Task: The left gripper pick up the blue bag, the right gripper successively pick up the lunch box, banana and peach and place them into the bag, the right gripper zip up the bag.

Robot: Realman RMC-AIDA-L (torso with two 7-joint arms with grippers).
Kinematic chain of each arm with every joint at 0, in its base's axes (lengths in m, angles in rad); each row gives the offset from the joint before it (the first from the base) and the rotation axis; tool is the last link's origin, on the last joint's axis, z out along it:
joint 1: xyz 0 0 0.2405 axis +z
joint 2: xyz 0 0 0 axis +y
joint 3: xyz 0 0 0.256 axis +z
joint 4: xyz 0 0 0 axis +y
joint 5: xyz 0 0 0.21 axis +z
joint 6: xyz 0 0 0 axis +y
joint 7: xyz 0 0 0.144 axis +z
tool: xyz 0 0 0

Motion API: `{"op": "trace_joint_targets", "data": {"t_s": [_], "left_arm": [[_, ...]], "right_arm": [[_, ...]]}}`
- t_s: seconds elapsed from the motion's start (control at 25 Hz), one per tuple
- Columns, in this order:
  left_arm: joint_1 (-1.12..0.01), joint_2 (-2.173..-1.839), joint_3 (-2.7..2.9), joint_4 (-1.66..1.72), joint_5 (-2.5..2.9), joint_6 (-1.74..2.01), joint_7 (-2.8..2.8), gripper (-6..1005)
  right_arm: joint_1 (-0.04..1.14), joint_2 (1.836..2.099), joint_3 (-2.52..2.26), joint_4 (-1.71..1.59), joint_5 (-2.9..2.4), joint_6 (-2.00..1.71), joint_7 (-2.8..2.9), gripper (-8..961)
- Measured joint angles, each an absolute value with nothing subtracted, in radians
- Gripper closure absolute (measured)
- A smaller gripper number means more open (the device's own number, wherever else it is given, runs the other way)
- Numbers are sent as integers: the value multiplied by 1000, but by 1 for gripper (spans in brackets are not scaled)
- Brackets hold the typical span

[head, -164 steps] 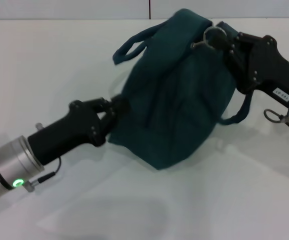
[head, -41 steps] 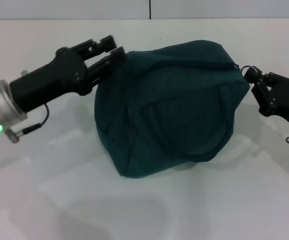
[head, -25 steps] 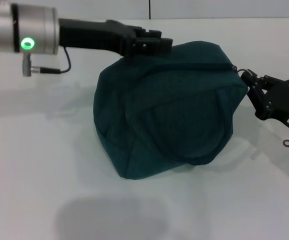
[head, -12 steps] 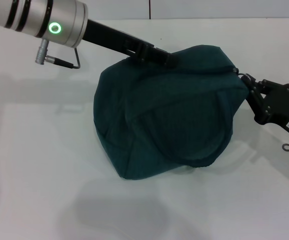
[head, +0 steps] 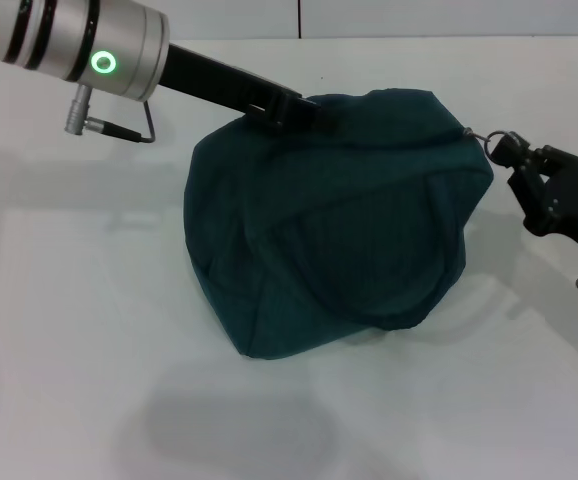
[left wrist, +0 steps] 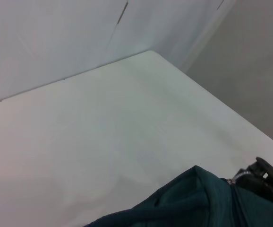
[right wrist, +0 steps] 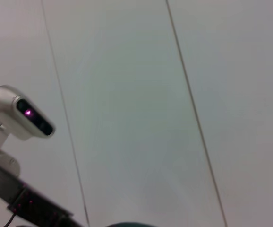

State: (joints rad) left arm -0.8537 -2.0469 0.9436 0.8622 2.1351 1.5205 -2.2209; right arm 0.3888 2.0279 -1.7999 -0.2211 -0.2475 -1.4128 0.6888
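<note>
With the blue bag [head: 334, 220] bulging and closed on the tabletop [head: 79, 330], only the zip's end seems left: the right gripper [head: 501, 152] at its right end has fingers clamped on the zipper pull [head: 491, 140], while the left gripper [head: 304, 112] is at its top edge, finger state unclear.

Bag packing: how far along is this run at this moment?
Nearly finished, it seems. No lunch box, banana or peach lies on the table, and the bag bulges, so they are probably inside, though unseen. The seam looks closed up to the bag's right end, where the right gripper sits at the zip pull. The left gripper is at the bag's top far edge. What is left: letting go and withdrawing.
</note>
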Motion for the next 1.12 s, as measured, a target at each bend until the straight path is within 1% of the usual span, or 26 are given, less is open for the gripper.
{"op": "trace_joint_targets", "data": {"t_s": [0.24,0.44,0.76,1.12], "left_arm": [[-853,-2035,940,862,2122,1555,-2221,930],[-853,-2026,937,880,2101,1577,-2222,955],[-854,-2018,936,887,2098,1578,-2222,946],[-840,-2017,925,890,2098,1574,-2220,936]], "right_arm": [[388,2028,-1800,-213,-204,-1419,683,943],[393,2028,-1799,-211,-186,-1380,658,943],[415,2028,-1830,-219,-191,-1218,649,943],[419,2028,-1889,-220,-190,-1191,652,943]]}}
